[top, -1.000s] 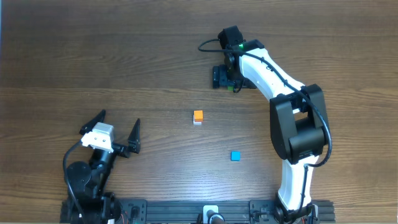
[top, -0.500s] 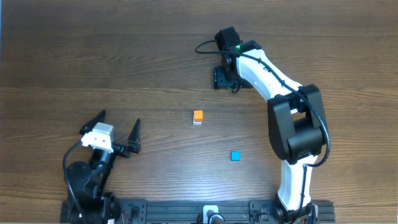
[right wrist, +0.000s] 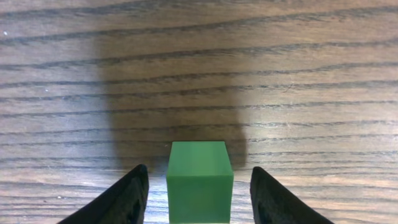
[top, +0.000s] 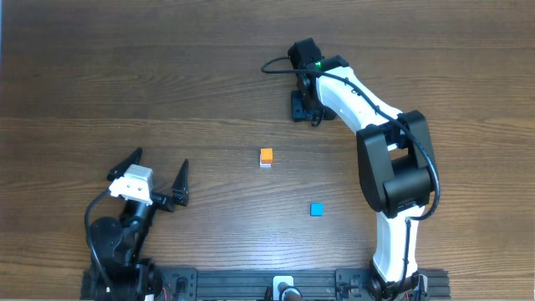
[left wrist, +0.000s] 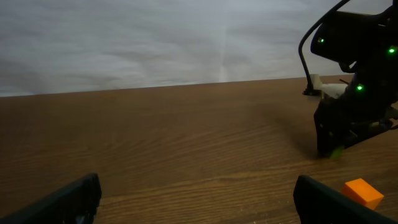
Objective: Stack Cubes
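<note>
Orange cube (top: 266,155) sits stacked squarely on white cube (top: 266,164). Blue cube (top: 316,209) lies apart, alone. Green cube (right wrist: 199,180) lies well beyond both.

A robotics lab or test bench is indicated. A plain worktop (top: 125,67) of dark wood grain is seen, and two robot arms are mounted on a black rail (top: 226,278) that runs behind the left gripper (left wrist: 196,202). Ahead of that gripper, the worktop's far edge is closed off by a plain white backdrop (left wrist: 155,37). Green status lights (left wrist: 359,88) and a loose black cable (left wrist: 302,56) are carried by the right arm (top: 393,167), ahead and to the gripper's right.
</note>
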